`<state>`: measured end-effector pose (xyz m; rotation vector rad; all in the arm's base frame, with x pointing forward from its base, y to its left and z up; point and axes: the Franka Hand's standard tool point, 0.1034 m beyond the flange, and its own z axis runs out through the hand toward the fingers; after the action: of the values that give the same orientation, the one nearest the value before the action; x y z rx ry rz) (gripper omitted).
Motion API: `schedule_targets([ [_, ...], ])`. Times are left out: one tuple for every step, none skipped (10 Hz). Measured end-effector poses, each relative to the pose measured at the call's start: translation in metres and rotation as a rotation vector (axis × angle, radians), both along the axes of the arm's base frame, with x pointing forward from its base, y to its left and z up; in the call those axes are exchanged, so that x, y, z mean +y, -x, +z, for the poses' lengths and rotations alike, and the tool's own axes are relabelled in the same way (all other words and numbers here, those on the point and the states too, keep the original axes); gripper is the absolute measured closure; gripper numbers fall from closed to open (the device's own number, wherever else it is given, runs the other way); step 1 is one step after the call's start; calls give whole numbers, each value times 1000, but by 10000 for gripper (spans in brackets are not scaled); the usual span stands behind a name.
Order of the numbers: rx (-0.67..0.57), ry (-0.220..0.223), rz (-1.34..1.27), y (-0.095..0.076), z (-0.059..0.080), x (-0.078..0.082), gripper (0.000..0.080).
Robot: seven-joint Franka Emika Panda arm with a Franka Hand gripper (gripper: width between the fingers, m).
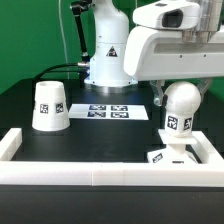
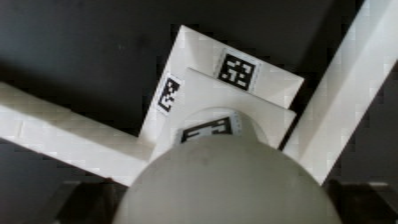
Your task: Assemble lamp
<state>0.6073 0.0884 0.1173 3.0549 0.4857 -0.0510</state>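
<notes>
Seating the bulb (image 1: 180, 110) on the base (image 1: 160, 157), with the gripper (image 1: 181, 100) closed round the ball.

The step looks like joining the stem to the base, which lies in the corner of the border rails (image 1: 60, 172); the wrist view shows the bulb (image 2: 222, 185) directly above the base (image 2: 222, 70). It would go best with the stem kept upright and centred on its seat, pressed down gently so the base braces against the rails rather than sliding. The arm reaches in from above, the wrist pointing straight down and a finger at each side of the bulb. The shade (image 1: 50, 105) stands well apart at the exterior view's left, beside the marker board (image 1: 110, 112).
</notes>
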Motion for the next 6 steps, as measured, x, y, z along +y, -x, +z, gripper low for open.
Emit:
schedule_targets([
  [-5, -2, -82, 0, 0, 0, 222],
  [-14, -5, -213, 1, -1, 1, 220],
  [-21, -8, -295, 1, -1, 2, 220],
  [-24, -9, -393, 1, -1, 2, 220],
  [-27, -8, -460, 1, -1, 3, 220],
  [-32, -15, -517, 1, -1, 4, 220],
])
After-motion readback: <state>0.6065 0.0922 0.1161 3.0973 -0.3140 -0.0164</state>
